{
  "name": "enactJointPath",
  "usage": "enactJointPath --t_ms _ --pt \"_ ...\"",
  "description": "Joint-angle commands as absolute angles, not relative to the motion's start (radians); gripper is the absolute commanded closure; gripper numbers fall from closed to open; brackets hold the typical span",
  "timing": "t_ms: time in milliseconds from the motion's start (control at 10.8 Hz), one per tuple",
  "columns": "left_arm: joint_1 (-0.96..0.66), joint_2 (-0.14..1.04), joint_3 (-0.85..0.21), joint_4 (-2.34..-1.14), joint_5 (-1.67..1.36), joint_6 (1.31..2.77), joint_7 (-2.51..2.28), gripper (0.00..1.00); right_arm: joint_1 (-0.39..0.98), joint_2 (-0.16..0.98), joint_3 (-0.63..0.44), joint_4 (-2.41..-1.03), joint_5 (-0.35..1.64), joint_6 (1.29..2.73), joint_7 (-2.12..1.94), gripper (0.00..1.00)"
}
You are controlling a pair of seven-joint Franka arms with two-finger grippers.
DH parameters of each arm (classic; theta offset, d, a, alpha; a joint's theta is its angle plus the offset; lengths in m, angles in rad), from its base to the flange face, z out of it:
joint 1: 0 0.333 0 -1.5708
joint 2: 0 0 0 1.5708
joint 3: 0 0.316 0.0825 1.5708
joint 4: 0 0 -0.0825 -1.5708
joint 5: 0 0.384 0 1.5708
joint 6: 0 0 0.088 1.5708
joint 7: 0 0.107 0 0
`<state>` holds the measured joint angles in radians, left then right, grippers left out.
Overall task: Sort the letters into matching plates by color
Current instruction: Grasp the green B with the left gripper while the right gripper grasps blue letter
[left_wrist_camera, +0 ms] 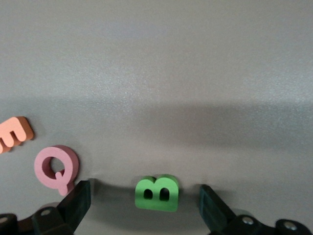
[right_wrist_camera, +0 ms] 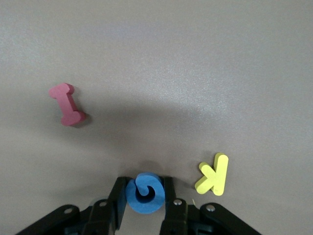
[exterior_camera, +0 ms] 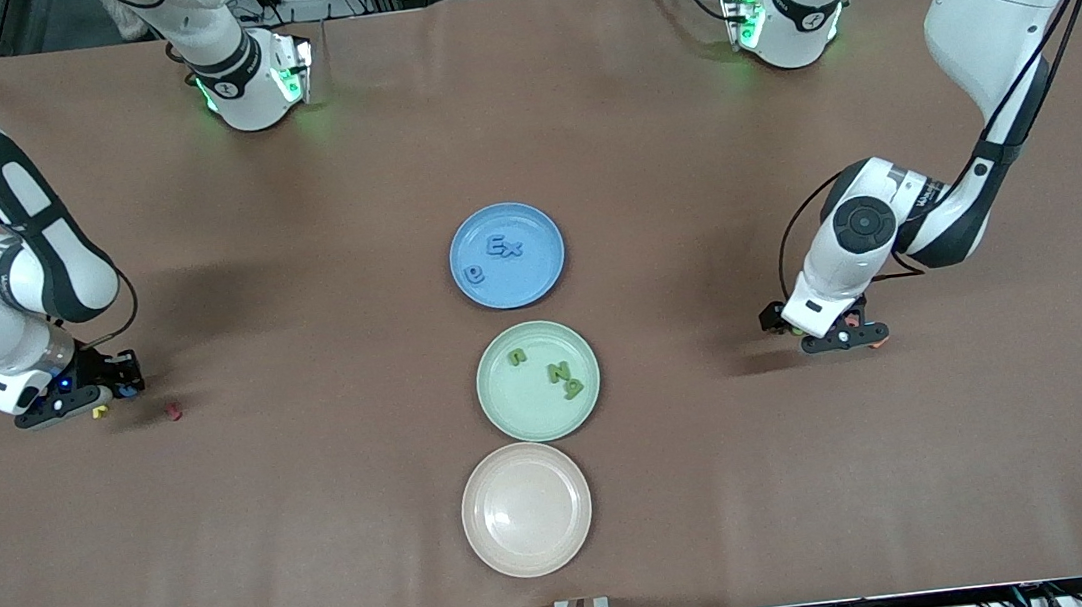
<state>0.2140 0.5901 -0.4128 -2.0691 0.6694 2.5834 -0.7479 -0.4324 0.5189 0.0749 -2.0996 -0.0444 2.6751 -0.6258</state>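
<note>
my right gripper (right_wrist_camera: 145, 196) is low over the table at the right arm's end, its fingers (right_wrist_camera: 119, 198) drawn in against both sides of a blue letter (right_wrist_camera: 144, 192), a rounded curl that reads like a g or an e, lying flat on the brown table (exterior_camera: 343, 525). to do this step well i want the squeeze to finish square across the ring before i lift, then rise straight up so the foam does not twist out or drag the yellow k (right_wrist_camera: 213, 175) just beside it; the dark red i (right_wrist_camera: 67, 104) lies well apart. then it goes to the blue plate (exterior_camera: 507, 255), which already holds three blue letters, farther from the front camera than the green plate (exterior_camera: 538, 380). the blue letter is nearly round, so it has no real long axis; its open notch seems to face away from my wrist, though i can't be sure.

my left gripper (left_wrist_camera: 145, 208) waits low at the left arm's end, fingers (left_wrist_camera: 78, 201) spread wide either side of a green b (left_wrist_camera: 157, 193), not touching it
</note>
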Motion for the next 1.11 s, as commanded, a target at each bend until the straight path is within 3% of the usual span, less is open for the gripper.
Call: enactJointPath --t_ms 0,277,647,1017 --pt "0.236 0.620 -0.454 -2.065 0.677 2.576 -0.761 0.00 -0.433 0.523 0.083 -2.059 -0.021 2.620 -0.655 1.00" --pt "0.248 0.615 -0.476 -2.066 0.669 2.576 -0.747 0.00 -0.373 0.467 0.084 -1.976 0.040 2.424 -0.623 1.00" --pt "0.365 0.618 -0.560 -2.074 0.640 2.574 -0.648 0.00 -0.227 0.404 0.087 -1.971 0.044 2.303 -0.303 1.00" --pt "0.365 0.623 -0.560 -2.072 0.640 2.574 -0.635 0.00 -0.132 0.391 0.184 -1.974 0.058 2.301 0.045 1.00"
